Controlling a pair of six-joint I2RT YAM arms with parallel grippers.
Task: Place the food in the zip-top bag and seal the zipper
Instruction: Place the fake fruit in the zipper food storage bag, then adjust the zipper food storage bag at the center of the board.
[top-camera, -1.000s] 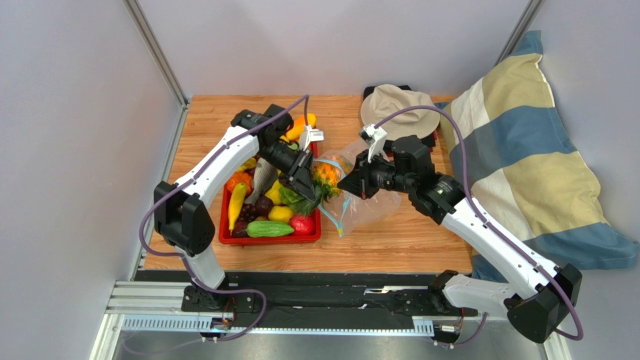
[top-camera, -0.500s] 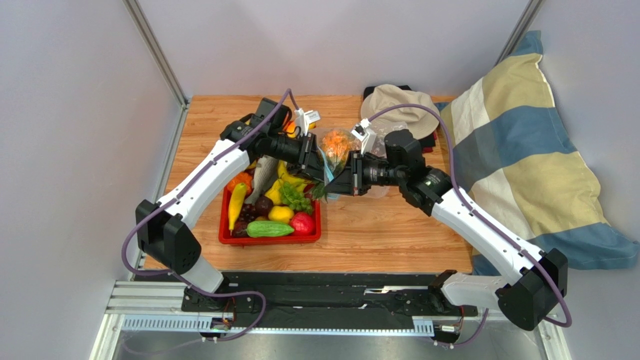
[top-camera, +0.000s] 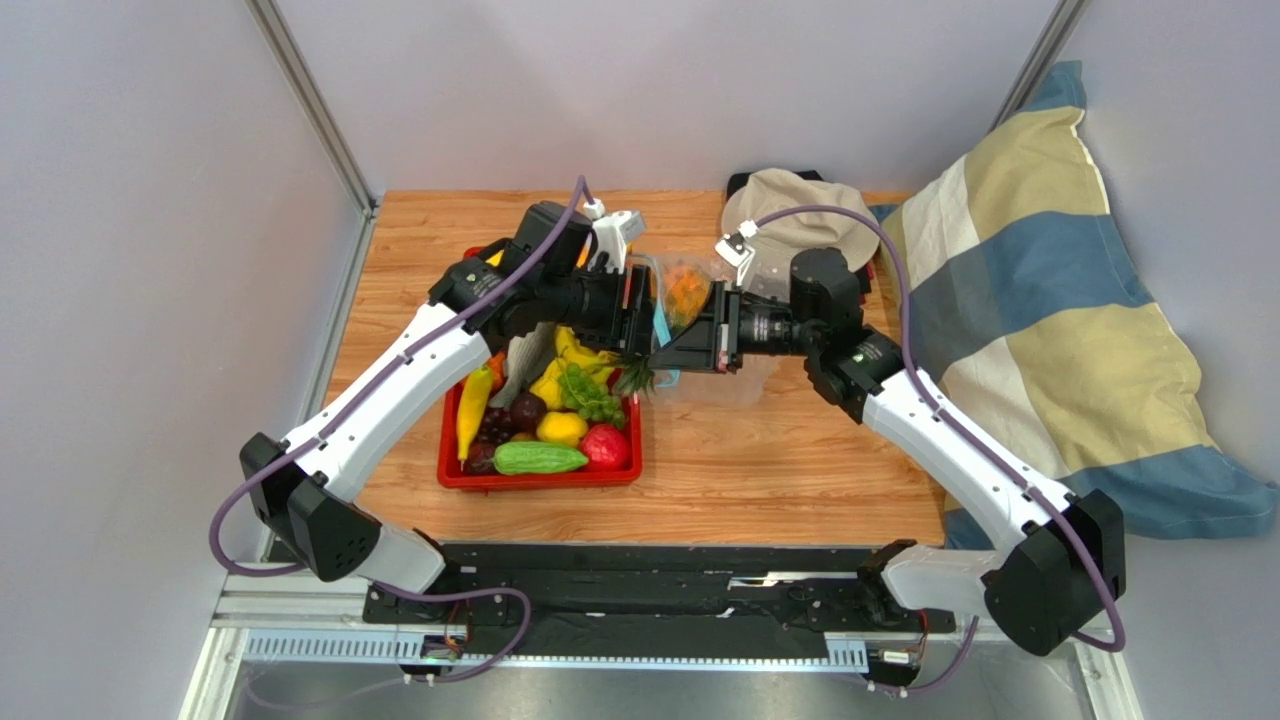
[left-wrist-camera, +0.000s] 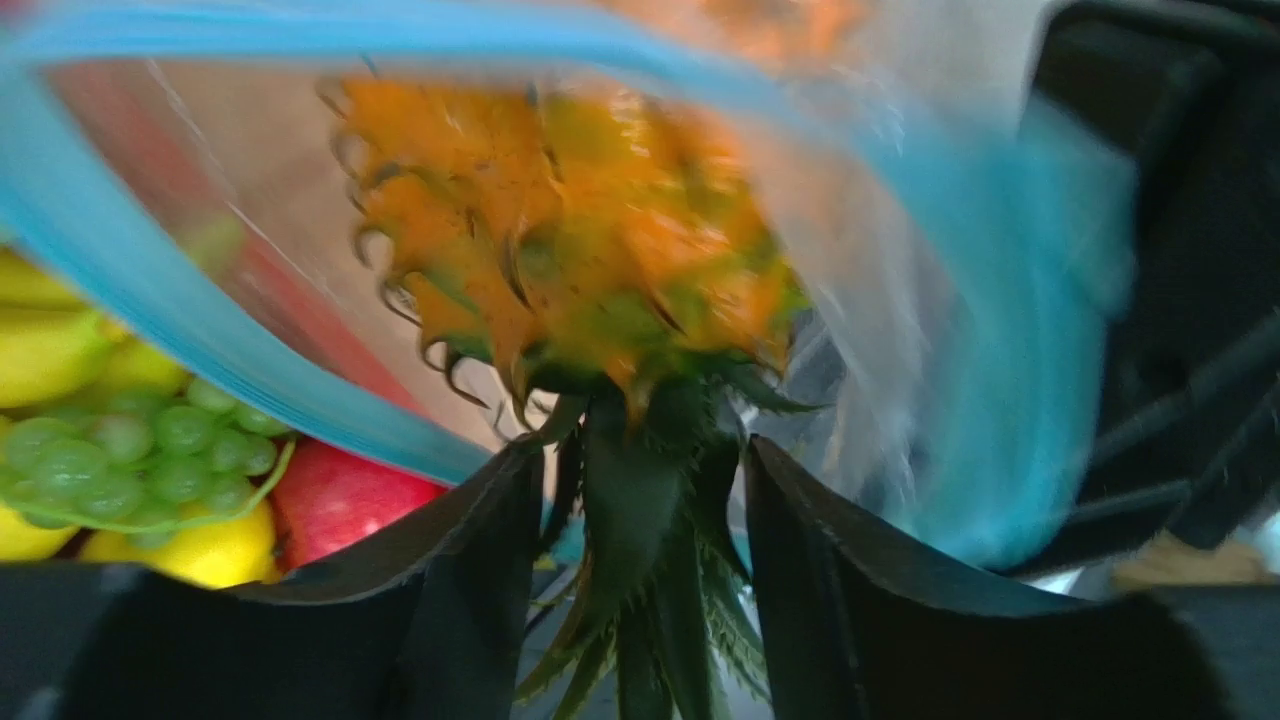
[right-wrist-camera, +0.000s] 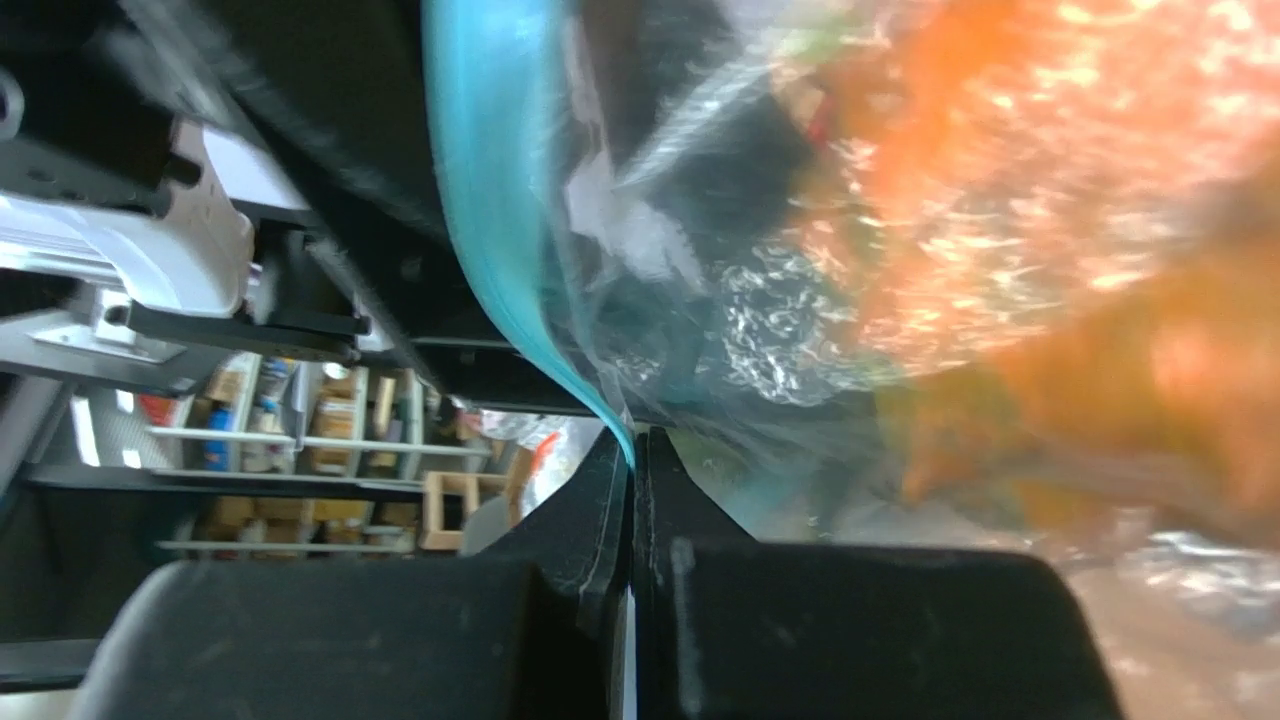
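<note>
The wooden table (top-camera: 781, 480) carries the red tray (top-camera: 541, 477) of food at centre left of the top view. The zip-top bag (left-wrist-camera: 932, 300) is held up at centre frame, mouth facing the left arm for loading. The pineapple (left-wrist-camera: 571, 255) sits in that mouth, with the left gripper (left-wrist-camera: 639, 465) opening around its leaf crown. The right gripper (right-wrist-camera: 631, 450) pinches the zipper (right-wrist-camera: 489, 225), apparently to hold the opening. No legible writing is visible.
</note>
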